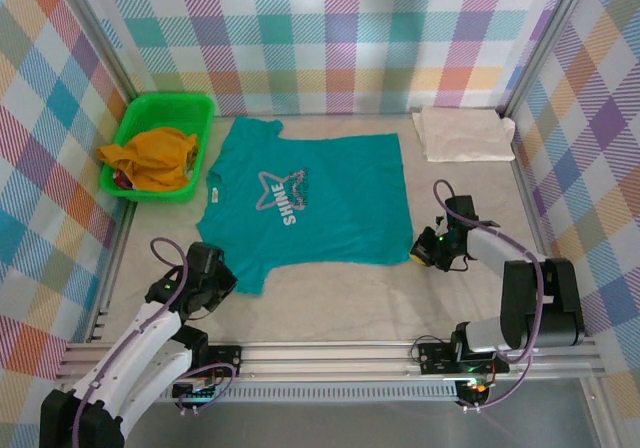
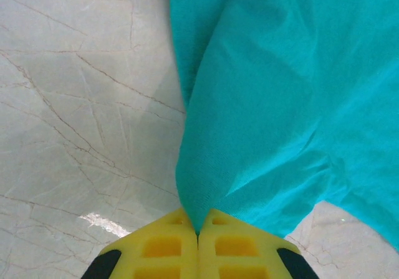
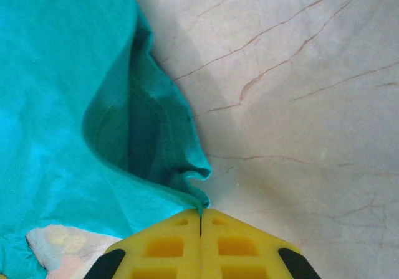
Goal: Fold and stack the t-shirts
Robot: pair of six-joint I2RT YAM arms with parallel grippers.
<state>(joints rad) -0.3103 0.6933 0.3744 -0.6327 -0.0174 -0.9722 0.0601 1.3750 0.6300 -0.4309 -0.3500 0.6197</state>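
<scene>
The teal t-shirt [image 1: 300, 203] lies spread flat, print upward, at the middle of the surface [image 1: 340, 308]. Its collar side points toward the basket and its hem side points the opposite way. A broad strip of bare surface runs along the near edge of the teal t-shirt, between it and the metal rail [image 1: 330, 353]. A second bare band lies beyond the hem side, reaching to the checked walls [image 1: 340, 28]. The far edge of the teal t-shirt lies close to the far wall. Count: two t-shirts, one basket, two end effectors. The cream t-shirt [image 1: 463, 133] lies folded beyond the far hem corner of the teal t-shirt, apart from it. The green basket [image 1: 165, 143] stands just beside the collar side and holds a bundle of yellow cloth [image 1: 150, 158]. The left end effector [image 1: 228, 284] is at the near sleeve of the teal t-shirt; in the left wrist view its [image 2: 198, 229] yellow fingers are pressed together with a fold of teal cloth pinched between them. The right end effector [image 1: 418, 254] is at the near hem corner; in the right wrist view it [image 3: 201, 220] is clamped shut on the hem edge, which is lifted into a small open fold just ahead of the fingers.
</scene>
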